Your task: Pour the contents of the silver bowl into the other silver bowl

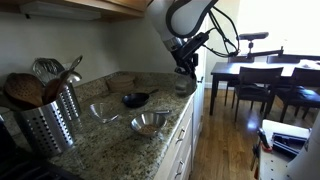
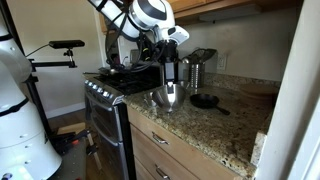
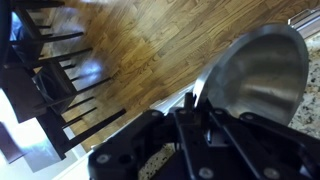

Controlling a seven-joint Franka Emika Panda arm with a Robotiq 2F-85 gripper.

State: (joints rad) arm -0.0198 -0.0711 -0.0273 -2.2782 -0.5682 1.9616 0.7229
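Observation:
My gripper (image 3: 192,100) is shut on the rim of the silver bowl (image 3: 255,70). The wrist view shows the bowl's shiny inside, and I see nothing in it. In an exterior view the silver bowl (image 2: 168,97) hangs just under the gripper (image 2: 170,80), low over the granite counter (image 2: 225,125) near its front edge. The gripper (image 1: 185,68) is over the far end of the counter (image 1: 115,140); the held bowl is hard to make out there. The other silver bowl (image 1: 150,122), wide and shallow, sits by the front edge, well short of the gripper.
A dark frying pan (image 1: 135,98) (image 2: 203,100) sits toward the wall. A paler greyish bowl (image 1: 103,112) sits beside a steel utensil holder (image 1: 55,115) (image 2: 200,68). A stove (image 2: 110,85) adjoins the counter. A dining table and chairs (image 1: 260,75) stand on the wood floor (image 3: 120,50) beyond.

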